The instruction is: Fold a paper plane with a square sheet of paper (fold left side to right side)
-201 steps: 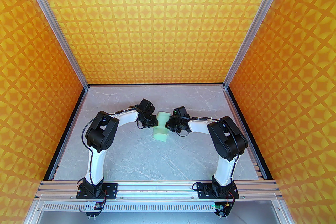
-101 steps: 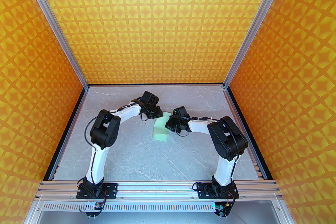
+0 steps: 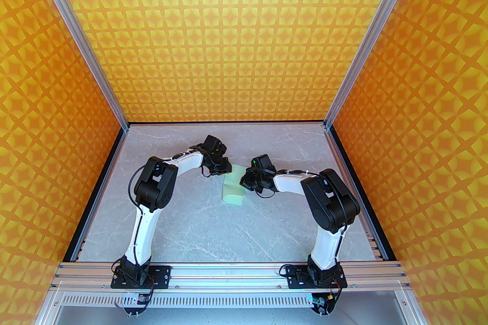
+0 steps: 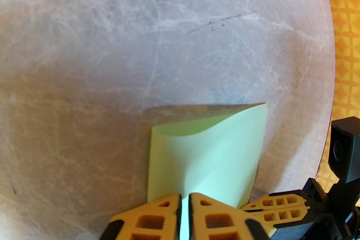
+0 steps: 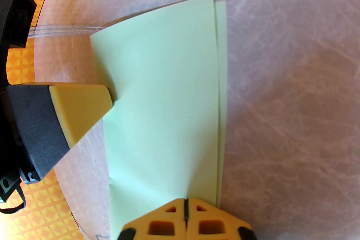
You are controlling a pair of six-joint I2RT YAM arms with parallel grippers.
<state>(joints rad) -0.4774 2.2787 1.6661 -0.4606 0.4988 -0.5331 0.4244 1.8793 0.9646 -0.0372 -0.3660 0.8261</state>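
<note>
The sheet of paper (image 3: pixel 233 189) lies mid-table, folded over on itself, pale mint green, with a loose rounded fold on its left side. In the left wrist view the sheet of paper (image 4: pixel 208 154) bulges upward, and my left gripper (image 4: pixel 184 205) is nearly closed with a strip of paper in the narrow gap. My left gripper (image 3: pixel 227 169) sits at the sheet's far left edge. My right gripper (image 3: pixel 244 184) is at the sheet's right edge. The right wrist view shows the two layers of the sheet of paper (image 5: pixel 163 92) almost aligned, with my right gripper (image 5: pixel 185 213) shut and resting on them.
Grey marble-patterned table (image 3: pixel 198 224) with orange patterned walls on three sides and aluminium posts at the back corners. An aluminium rail (image 3: pixel 236 274) carries both arm bases at the near edge.
My left gripper moved from the middle of the curled paper toward its far end and came down lower. The paper's raised curl is still there. The right arm stayed still.
</note>
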